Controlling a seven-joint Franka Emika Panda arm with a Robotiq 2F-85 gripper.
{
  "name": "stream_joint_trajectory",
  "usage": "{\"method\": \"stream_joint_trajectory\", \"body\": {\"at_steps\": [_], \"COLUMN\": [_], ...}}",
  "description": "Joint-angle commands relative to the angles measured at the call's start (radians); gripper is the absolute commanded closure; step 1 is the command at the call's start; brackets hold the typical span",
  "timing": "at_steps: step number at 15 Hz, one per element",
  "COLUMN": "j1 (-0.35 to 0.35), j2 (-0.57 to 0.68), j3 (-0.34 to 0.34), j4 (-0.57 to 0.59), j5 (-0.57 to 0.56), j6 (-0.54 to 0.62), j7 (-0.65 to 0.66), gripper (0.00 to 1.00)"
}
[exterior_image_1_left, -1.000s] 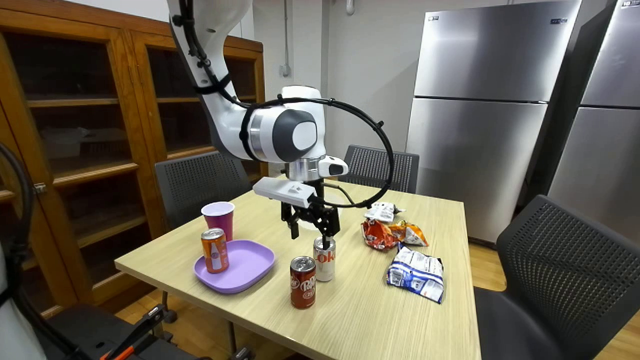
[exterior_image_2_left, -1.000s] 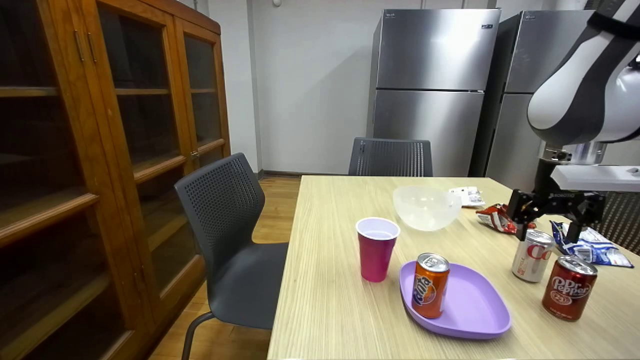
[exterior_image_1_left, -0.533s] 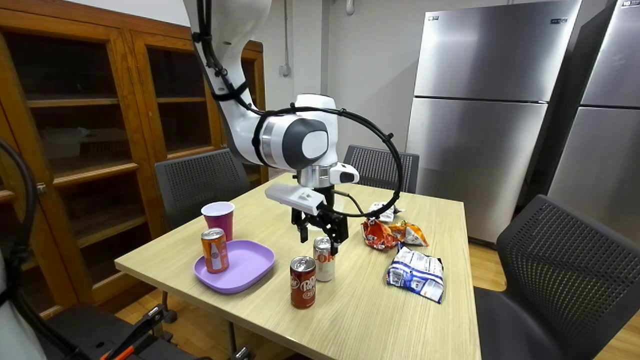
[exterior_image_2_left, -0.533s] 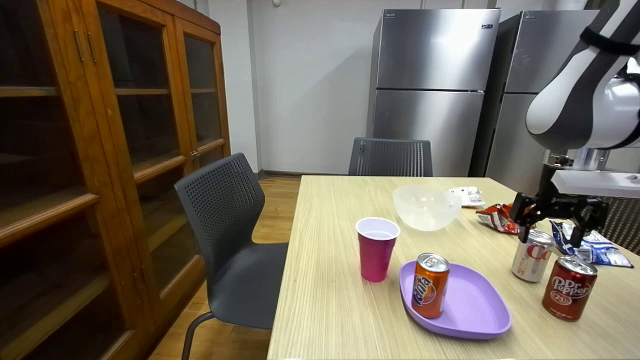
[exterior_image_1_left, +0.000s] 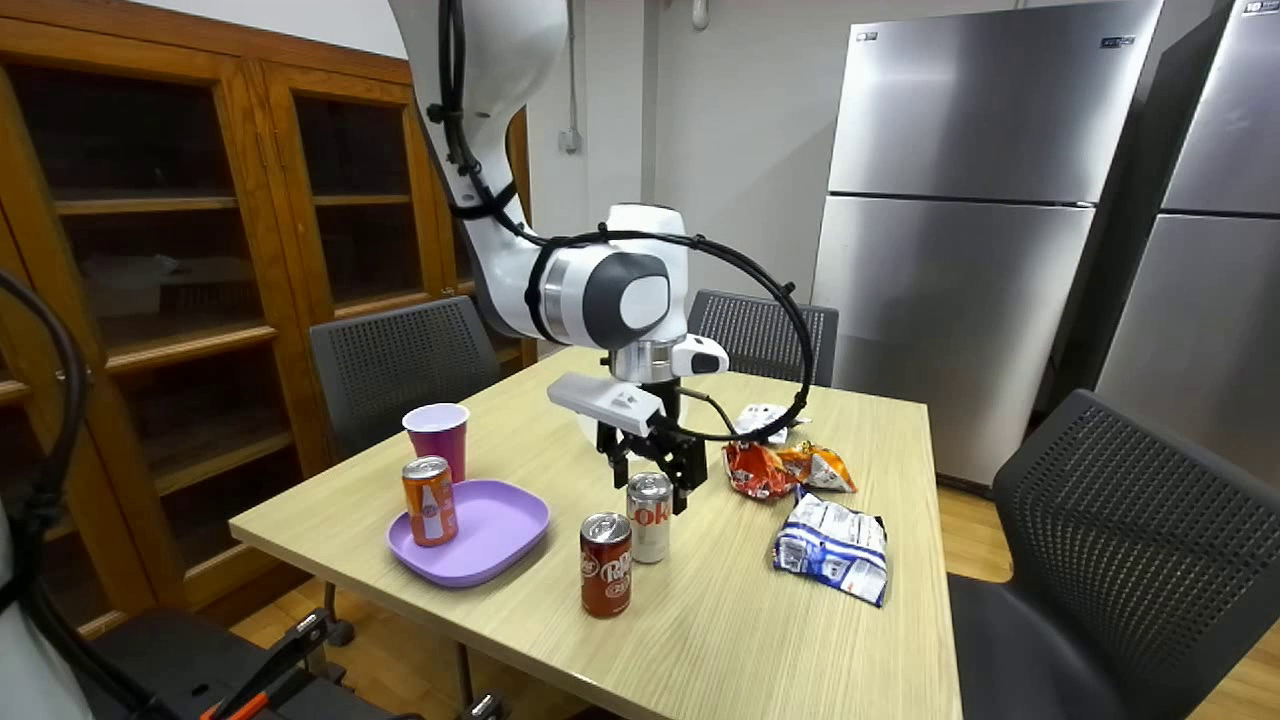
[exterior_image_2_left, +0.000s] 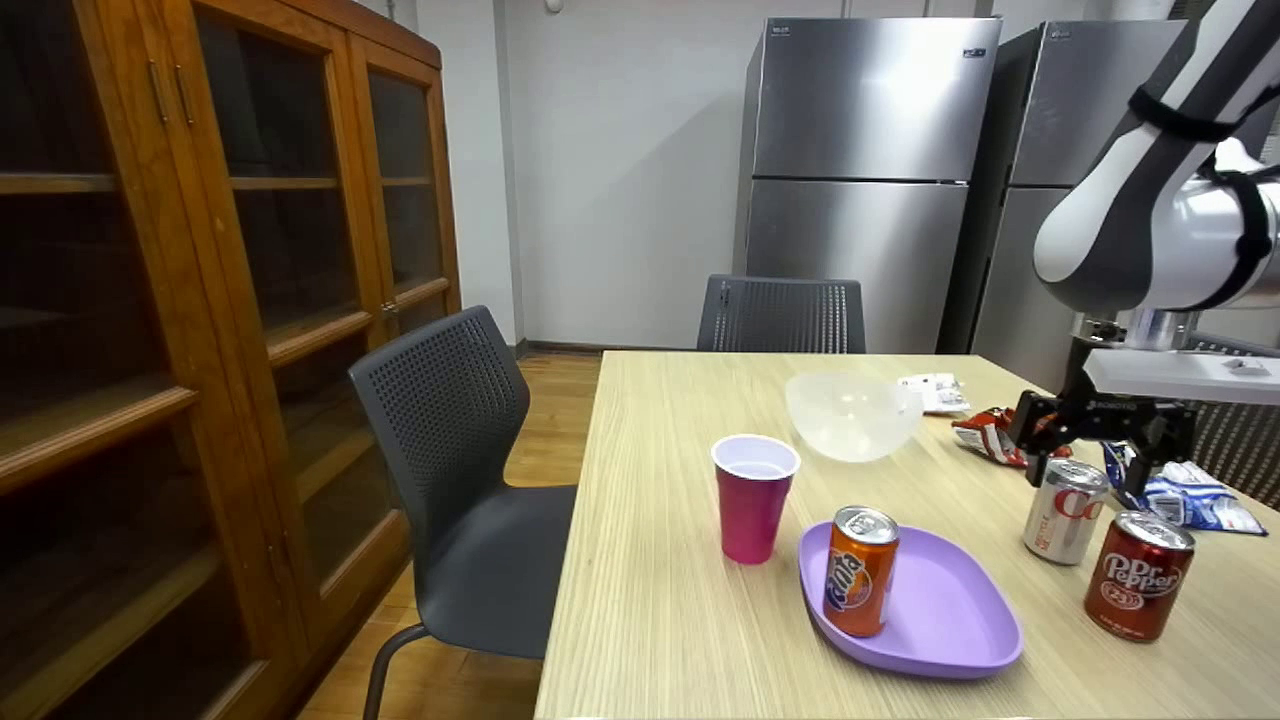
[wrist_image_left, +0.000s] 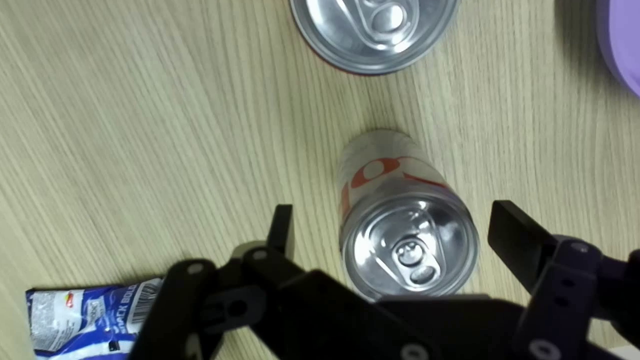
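My gripper (wrist_image_left: 392, 220) stands open above a silver Coke can (wrist_image_left: 410, 255), one fingertip on each side of its lid in the wrist view, with gaps on both sides. The can is upright on the table; the same Coke can (exterior_image_1_left: 650, 535) shows partly below the gripper (exterior_image_1_left: 650, 490) in an exterior view. Close beside it stands a dark red Dr Pepper can (exterior_image_2_left: 1140, 580), whose lid is at the top of the wrist view. An orange Fanta can (exterior_image_2_left: 860, 575) sits upright on a purple plate (exterior_image_2_left: 960, 630). Nothing is held.
A magenta cup (exterior_image_2_left: 752, 510) and a translucent bowl (exterior_image_2_left: 850, 420) stand farther off. A blue-white snack bag (exterior_image_1_left: 832, 545), a red bag (exterior_image_1_left: 757, 470), an orange bag (exterior_image_1_left: 820, 467) and a white packet (exterior_image_1_left: 765, 422) lie along one side. Chairs surround the wooden table (exterior_image_1_left: 760, 620).
My gripper has shifted to the right in an exterior view, from beside the Coke can to over it, staying open. The cans, plate and bags have not moved.
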Motion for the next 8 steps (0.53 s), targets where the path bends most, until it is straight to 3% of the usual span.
{"method": "stream_joint_trajectory", "body": {"at_steps": [1, 2, 6, 8], "j1": [-0.021, -0.021, -0.021, -0.020], "j2": [0.030, 0.034, 0.032, 0.017], "j3": [0.017, 0.016, 0.017, 0.019], "j4": [0.039, 0.042, 0.042, 0.032], "j5": [0.029, 0.028, 0.027, 0.025], "j6": [-0.004, -0.003, -0.003, 0.000], "j7": [-0.026, -0.025, -0.028, -0.031], "gripper": [0.25, 0.26, 0.58, 0.62]}}
